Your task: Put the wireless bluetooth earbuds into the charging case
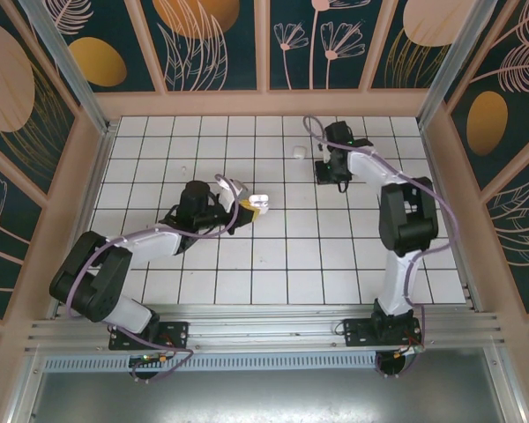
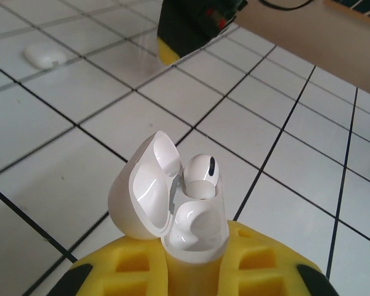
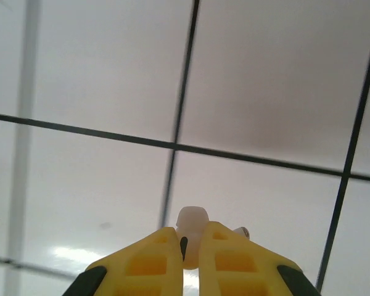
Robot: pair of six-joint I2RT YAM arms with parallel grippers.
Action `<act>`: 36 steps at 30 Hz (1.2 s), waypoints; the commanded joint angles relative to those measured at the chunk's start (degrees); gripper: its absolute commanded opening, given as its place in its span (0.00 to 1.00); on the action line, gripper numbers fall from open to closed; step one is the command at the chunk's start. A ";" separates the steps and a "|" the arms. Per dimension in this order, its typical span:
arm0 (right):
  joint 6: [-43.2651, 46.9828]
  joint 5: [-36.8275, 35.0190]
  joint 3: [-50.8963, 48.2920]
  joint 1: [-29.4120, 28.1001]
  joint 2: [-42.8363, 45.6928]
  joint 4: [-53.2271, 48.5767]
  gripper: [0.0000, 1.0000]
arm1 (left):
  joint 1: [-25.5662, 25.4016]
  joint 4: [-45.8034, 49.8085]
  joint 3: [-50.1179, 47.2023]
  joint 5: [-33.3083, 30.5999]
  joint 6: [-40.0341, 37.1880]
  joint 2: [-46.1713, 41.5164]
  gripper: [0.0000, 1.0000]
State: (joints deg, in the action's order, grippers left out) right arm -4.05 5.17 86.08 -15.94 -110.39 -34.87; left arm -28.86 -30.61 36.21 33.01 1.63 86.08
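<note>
Two grippers both gripping, left gripper [image 2: 194,268] clamped narrowly around the open-lidded charging case [image 2: 197,231] over the tiled table [image 2: 55,179], seated earbud [image 2: 200,172] upright in one socket, right gripper [image 3: 185,243] pinching second earbud [image 3: 192,220] between nearly closed fingers [image 3: 149,259]

**A:** Where is the charging case [image 2: 194,237]?

**B:** I find it in the jaws of the left gripper [image 1: 251,208], left of centre on the tabletop [image 1: 273,256]. Its lid [image 2: 139,197] swings open to the left, and one earbud [image 2: 197,172] stands in the case.

**A:** And the second earbud [image 3: 191,228]?

**B:** It is between the jaws of the right gripper [image 1: 328,176], at the far side, right of centre. I see a small loose object [image 1: 295,151] on the tabletop just left of that gripper.
</note>
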 commanded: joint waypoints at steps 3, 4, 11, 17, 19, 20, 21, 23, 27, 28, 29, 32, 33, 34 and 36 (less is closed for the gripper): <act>-22.48 12.81 -7.74 -0.86 16.44 10.51 0.08 | 0.12 -14.77 -3.40 -4.88 -2.36 -1.80 0.00; -25.34 13.33 -9.27 -1.41 18.70 12.17 0.08 | -0.07 -16.44 -3.42 -6.08 -2.74 -1.50 0.00; -42.47 12.89 -17.17 -8.93 30.95 23.75 0.08 | -4.34 -26.01 -1.85 -15.00 -7.63 1.51 0.00; -52.95 9.78 -19.87 -16.93 35.12 29.55 0.07 | -6.31 -32.57 -0.52 -18.79 -7.08 3.69 0.00; -55.56 9.21 -20.95 -19.16 35.67 31.78 0.07 | -6.64 -32.96 -0.30 -19.22 -7.25 3.83 0.00; -56.78 9.03 -21.55 -20.02 35.83 32.95 0.07 | -6.62 -32.86 -0.18 -19.24 -7.12 3.89 0.00; -58.22 8.77 -22.27 -20.81 36.01 34.31 0.07 | -6.67 -32.85 -0.17 -19.26 -6.81 3.66 0.00; -60.34 8.30 -23.51 -22.21 36.13 36.75 0.07 | -6.65 -32.83 -0.17 -19.54 -6.09 3.18 0.00; -63.32 8.01 -25.29 -23.77 35.53 39.80 0.07 | -6.74 -31.49 -0.13 -20.96 -4.61 2.14 0.00; -63.88 8.01 -25.50 -23.91 35.36 40.20 0.07 | -6.76 -30.99 -0.08 -21.38 -4.33 2.02 0.00; -64.45 7.93 -25.83 -24.13 35.12 40.69 0.07 | -6.77 -30.66 -0.08 -21.82 -4.25 1.83 0.00; -65.86 7.32 -26.01 -24.74 34.23 41.46 0.07 | -6.84 -30.43 -0.41 -22.59 -3.82 1.58 0.00; -66.48 7.31 -26.02 -24.96 33.81 41.46 0.07 | -6.91 -30.43 -0.59 -22.77 -3.62 1.50 0.00; -67.17 7.31 -26.00 -25.09 33.47 41.51 0.07 | -6.92 -30.47 -0.54 -22.78 -3.44 1.42 0.00; -69.10 7.31 -26.41 -25.43 32.77 42.13 0.07 | -7.01 -30.73 -0.63 -23.06 -3.10 1.22 0.00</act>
State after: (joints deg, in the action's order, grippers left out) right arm -69.32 13.39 60.71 -40.58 -76.31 3.88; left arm -35.35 -59.79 34.63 11.18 -2.83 89.21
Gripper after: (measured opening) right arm 0.076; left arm 0.138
